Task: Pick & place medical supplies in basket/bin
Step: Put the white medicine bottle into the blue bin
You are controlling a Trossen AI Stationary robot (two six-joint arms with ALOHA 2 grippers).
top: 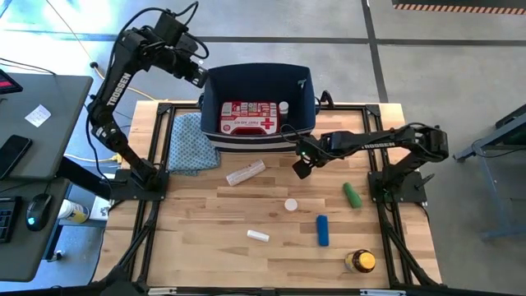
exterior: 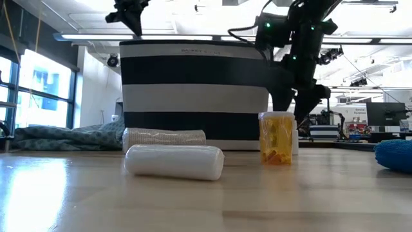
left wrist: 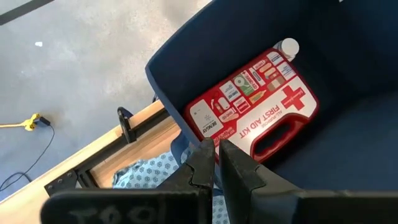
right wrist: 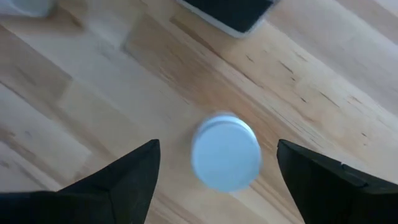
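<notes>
Seen from desk height, the navy bin (exterior: 195,93) hides its contents; from above it holds one red first-aid kit (top: 248,117) and one small white bottle (top: 283,107). The right claw (top: 301,165) hangs wide apart and empty above a white bottle (right wrist: 225,151) on the desk (top: 205,230); the left claw (left wrist: 216,163), pressed together, hovers at the bin's rim.

We see the left gripper (top: 200,76) raised at the far left, fingers pressed together, and the right gripper (top: 301,167) extended mid-table, pointing down, fingers spread wide.
</notes>
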